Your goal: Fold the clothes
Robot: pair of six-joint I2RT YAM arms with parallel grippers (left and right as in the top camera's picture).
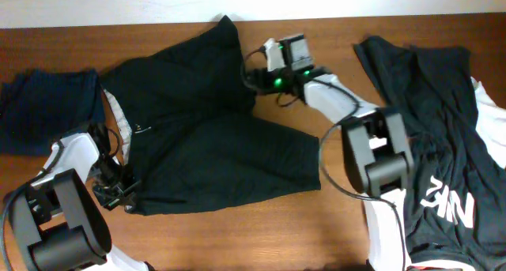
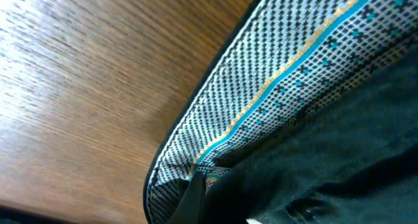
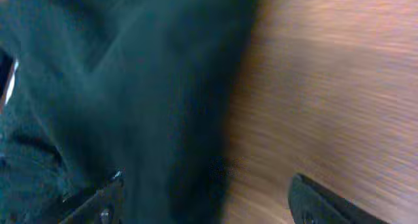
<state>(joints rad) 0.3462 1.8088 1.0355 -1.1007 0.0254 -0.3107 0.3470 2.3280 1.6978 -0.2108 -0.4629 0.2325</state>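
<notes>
Black shorts (image 1: 205, 137) lie spread flat mid-table, with the white-lined waistband (image 1: 117, 117) at the left and both legs pointing right. My left gripper (image 1: 121, 192) sits at the waistband's near corner. In the left wrist view the dotted white lining with a teal stripe (image 2: 287, 74) crosses the frame and runs into my jaws (image 2: 196, 196), which look shut on it. My right gripper (image 1: 253, 76) is at the far leg's edge. In the right wrist view its fingers (image 3: 206, 191) are wide open, straddling the fabric edge (image 3: 130, 87).
A second black garment with white lettering (image 1: 443, 144) lies heaped at the right, partly under the right arm's base. A folded dark blue garment (image 1: 43, 113) lies at the far left. Bare wooden table (image 1: 261, 231) shows in front of the shorts.
</notes>
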